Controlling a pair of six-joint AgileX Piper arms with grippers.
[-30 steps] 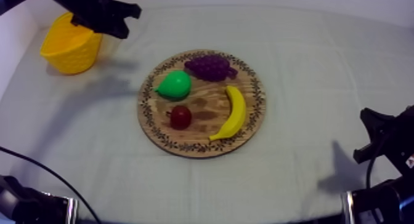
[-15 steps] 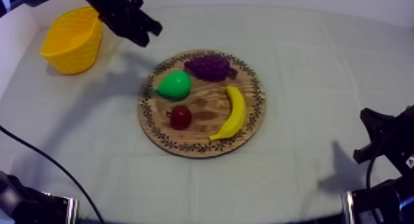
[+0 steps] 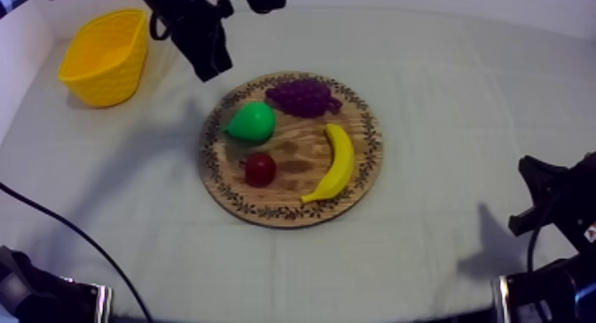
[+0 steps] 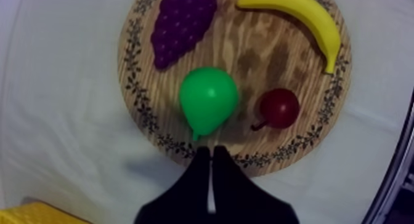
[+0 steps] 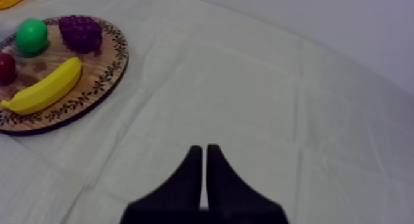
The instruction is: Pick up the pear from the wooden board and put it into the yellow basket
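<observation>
The green pear (image 3: 250,122) lies on the left part of the round wooden board (image 3: 364,180), apart from the other fruit. My left gripper (image 3: 211,66) hangs above the cloth between the yellow basket (image 3: 102,56) and the board's far-left rim. In the left wrist view its fingers (image 4: 211,156) lie together as a narrow wedge, shut on nothing, just outside the board's rim (image 4: 132,85) and short of the pear (image 4: 208,98). My right gripper (image 3: 532,195) rests low at the table's right; its fingers (image 5: 203,151) are together, far from the board (image 5: 114,63).
Also on the board are purple grapes (image 3: 303,96), a banana (image 3: 334,162) and a small red fruit (image 3: 260,169). The red fruit (image 4: 278,108) sits close beside the pear. The basket stands at the far left, near the table's edge.
My left arm has swung right, from over the basket to the cloth by the board's far-left rim. The fruit, the basket and my right arm have not moved.
</observation>
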